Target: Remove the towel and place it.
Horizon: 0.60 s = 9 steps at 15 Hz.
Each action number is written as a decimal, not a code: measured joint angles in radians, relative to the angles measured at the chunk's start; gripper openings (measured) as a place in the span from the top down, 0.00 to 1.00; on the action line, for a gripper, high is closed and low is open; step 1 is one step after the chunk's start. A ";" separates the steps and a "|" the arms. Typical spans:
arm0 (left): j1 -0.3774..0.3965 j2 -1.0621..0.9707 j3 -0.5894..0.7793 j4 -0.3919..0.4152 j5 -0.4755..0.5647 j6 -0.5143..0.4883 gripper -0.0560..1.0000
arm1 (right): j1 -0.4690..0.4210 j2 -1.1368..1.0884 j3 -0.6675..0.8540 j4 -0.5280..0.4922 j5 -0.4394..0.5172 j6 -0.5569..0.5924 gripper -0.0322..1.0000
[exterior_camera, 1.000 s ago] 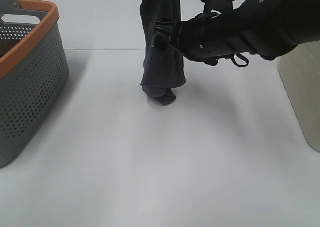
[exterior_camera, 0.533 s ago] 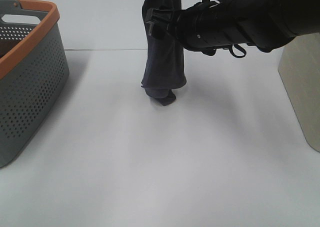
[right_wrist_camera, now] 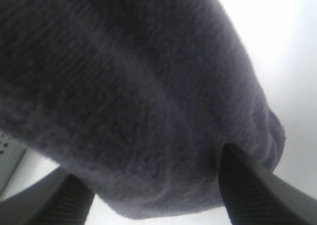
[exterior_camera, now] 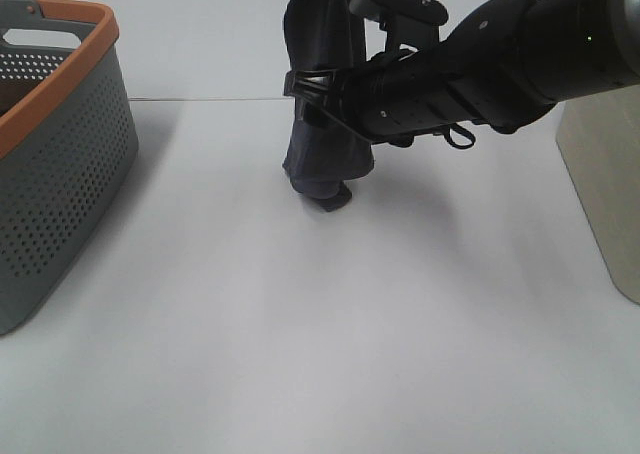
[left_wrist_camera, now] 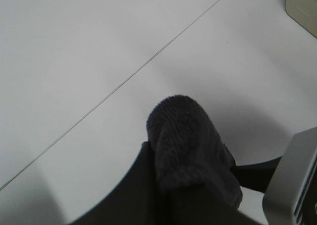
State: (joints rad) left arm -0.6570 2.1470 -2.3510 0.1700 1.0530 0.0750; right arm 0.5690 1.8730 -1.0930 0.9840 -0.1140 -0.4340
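Two grippers at the towel (exterior_camera: 325,134); lifted, not yet placed.
We find the towel hanging over the far part of the table (exterior_camera: 300,354), long axis upright, its top end beyond the frame and its bunched lower end touching the surface. The left gripper (left_wrist_camera: 193,185) is clamped on a fold of it. The right gripper (exterior_camera: 305,92) straddles it at mid-height, one jaw on either side; whether they pinch it we cannot tell. Removal appears done; laying down remains. The basket (exterior_camera: 75,12) stands well apart.
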 joint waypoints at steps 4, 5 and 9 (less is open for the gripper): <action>0.000 0.000 0.000 -0.004 0.007 0.003 0.94 | 0.000 0.000 0.002 -0.001 0.058 -0.027 0.44; 0.000 0.000 0.000 -0.004 0.007 0.003 0.94 | 0.000 0.000 0.014 -0.001 0.058 -0.027 0.45; 0.000 0.000 0.000 -0.004 0.020 0.003 0.94 | 0.000 0.000 0.052 -0.001 0.031 -0.027 0.45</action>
State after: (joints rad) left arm -0.6570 2.1470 -2.3510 0.1660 1.0730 0.0780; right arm 0.5690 1.8730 -1.0410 0.9830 -0.0830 -0.4610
